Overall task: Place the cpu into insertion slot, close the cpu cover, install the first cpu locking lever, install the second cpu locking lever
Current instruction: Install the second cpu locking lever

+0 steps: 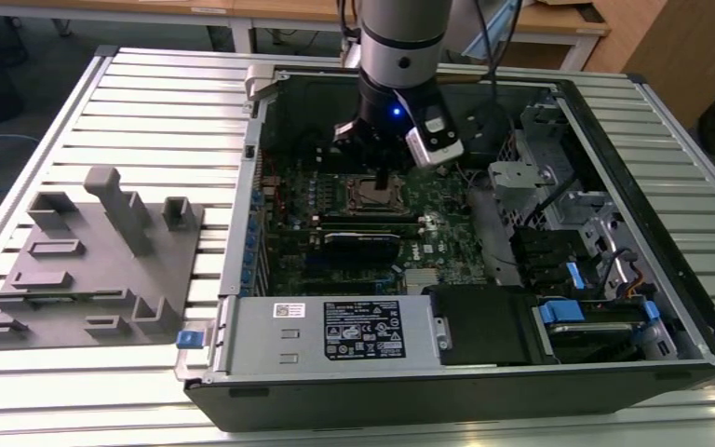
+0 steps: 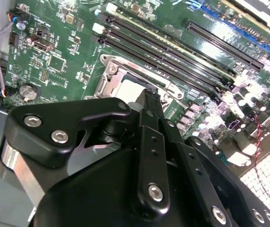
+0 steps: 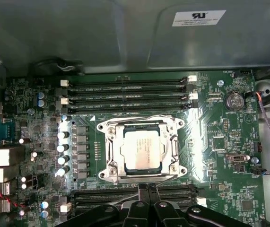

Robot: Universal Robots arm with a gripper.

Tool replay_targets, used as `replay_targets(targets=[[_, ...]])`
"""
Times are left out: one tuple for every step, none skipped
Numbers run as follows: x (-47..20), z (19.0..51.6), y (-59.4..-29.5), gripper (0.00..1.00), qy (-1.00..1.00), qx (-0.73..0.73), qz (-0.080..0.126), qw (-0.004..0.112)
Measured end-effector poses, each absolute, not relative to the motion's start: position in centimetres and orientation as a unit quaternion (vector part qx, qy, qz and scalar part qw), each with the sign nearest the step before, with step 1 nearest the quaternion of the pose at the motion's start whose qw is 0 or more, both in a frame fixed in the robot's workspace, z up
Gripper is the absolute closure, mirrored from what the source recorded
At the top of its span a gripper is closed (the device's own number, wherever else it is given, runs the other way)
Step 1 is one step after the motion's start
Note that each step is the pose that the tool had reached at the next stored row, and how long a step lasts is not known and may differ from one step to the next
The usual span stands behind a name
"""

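Note:
The cpu [image 3: 142, 150] lies flat in the insertion slot [image 3: 175, 126], its silver-grey top showing through the window of the cpu cover [image 3: 112, 156], which lies down around it. In the first wrist view my gripper [image 3: 147, 187] has its black fingers pressed together at the socket's edge nearest the camera, with nothing seen between them. A thin silvery lever rod [image 3: 121, 201] slants away beside the fingertips. The second wrist view shows the gripper [image 2: 150, 94] tip touching down at the socket rim beside the cpu [image 2: 125, 87]. In the exterior view the gripper [image 1: 383, 175] hangs over the socket [image 1: 376, 194].
Long black memory slots [image 3: 127, 94] flank the socket on two sides. The open computer case holds a labelled grey power-supply box [image 1: 332, 331] and a drive cage with blue tabs [image 1: 594, 312]. A grey fixture plate [image 1: 90, 270] lies on the slatted table at the exterior view's left.

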State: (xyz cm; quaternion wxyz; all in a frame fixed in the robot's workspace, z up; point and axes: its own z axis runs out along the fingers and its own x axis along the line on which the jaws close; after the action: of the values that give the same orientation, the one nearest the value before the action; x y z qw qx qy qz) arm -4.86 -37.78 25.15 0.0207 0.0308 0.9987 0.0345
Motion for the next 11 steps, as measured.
replay_targets(targets=[[-4.99, 25.12, -37.83, 0.89, 0.999, 0.031, 0.034, 0.021], [-5.12, 25.08, -37.87, 0.89, 0.999, 0.031, 0.034, 0.021], [-5.24, 25.05, -37.92, 0.89, 0.999, 0.031, 0.034, 0.021], [-5.38, 25.02, -37.97, 0.89, 0.999, 0.031, 0.034, 0.021], [-5.51, 24.98, -38.03, 0.89, 0.999, 0.031, 0.034, 0.021], [-5.59, 24.88, -38.06, 0.89, 0.999, 0.031, 0.034, 0.021], [-5.65, 24.78, -38.08, 0.89, 0.999, 0.031, 0.034, 0.021], [-5.7, 24.65, -38.1, 0.89, 0.999, 0.031, 0.033, 0.021], [-5.76, 24.52, -38.11, 0.89, 0.999, 0.031, 0.033, 0.021], [-5.81, 24.38, -38.12, 0.89, 0.999, 0.031, 0.033, 0.021], [-5.88, 24.22, -38.13, 0.89, 0.999, 0.031, 0.032, 0.021]])
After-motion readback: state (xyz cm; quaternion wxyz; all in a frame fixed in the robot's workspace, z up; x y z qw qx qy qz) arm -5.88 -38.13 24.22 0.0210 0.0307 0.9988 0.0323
